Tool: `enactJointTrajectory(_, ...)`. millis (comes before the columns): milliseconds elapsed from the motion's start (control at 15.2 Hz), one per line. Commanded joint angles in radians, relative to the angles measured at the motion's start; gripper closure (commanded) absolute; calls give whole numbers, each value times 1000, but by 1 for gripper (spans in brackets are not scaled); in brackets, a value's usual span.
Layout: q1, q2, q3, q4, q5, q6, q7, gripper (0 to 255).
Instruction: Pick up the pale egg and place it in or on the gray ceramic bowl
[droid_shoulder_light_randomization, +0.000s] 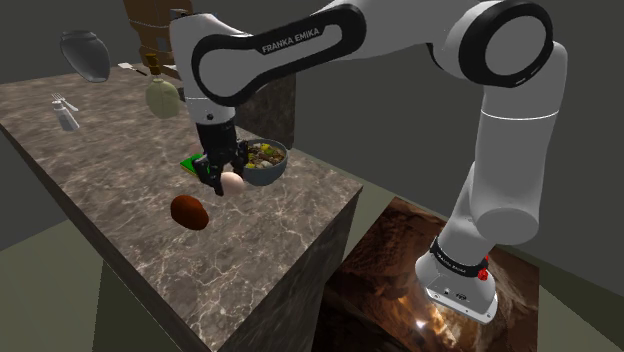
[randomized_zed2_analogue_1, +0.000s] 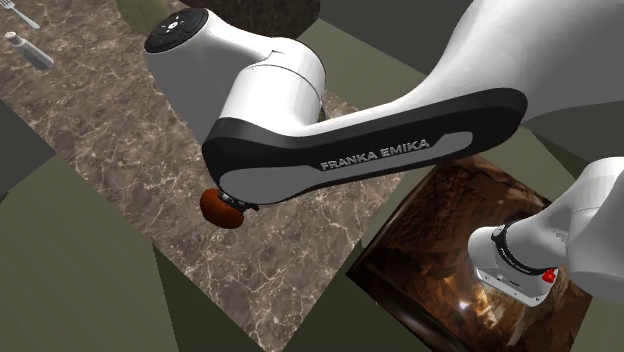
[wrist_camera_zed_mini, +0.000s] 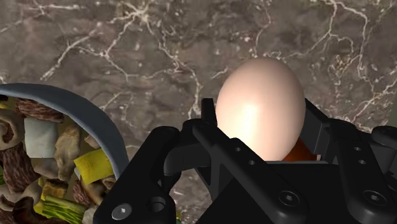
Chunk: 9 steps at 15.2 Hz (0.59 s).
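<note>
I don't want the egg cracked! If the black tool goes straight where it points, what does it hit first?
Probably the marble counter, with the egg in the tool touching first. The bowl sits off to one side; depth is unclear.

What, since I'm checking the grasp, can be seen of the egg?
The egg is pale pinkish-cream, smooth and whole, with a soft sheen. It is clasped between the black fingers of the claw, its long axis running along them. It seems to hang clear of the dark marbled counter, beside the gray bowl of food rather than over it. Nothing but the fingers touches it.
</note>
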Motion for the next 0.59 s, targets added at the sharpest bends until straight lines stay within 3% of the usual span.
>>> enactJointTrajectory(0,0,-4,0,22,1,-26,0,255)
enactJointTrajectory(528,0,-19,3,109,6,-127,6,255)
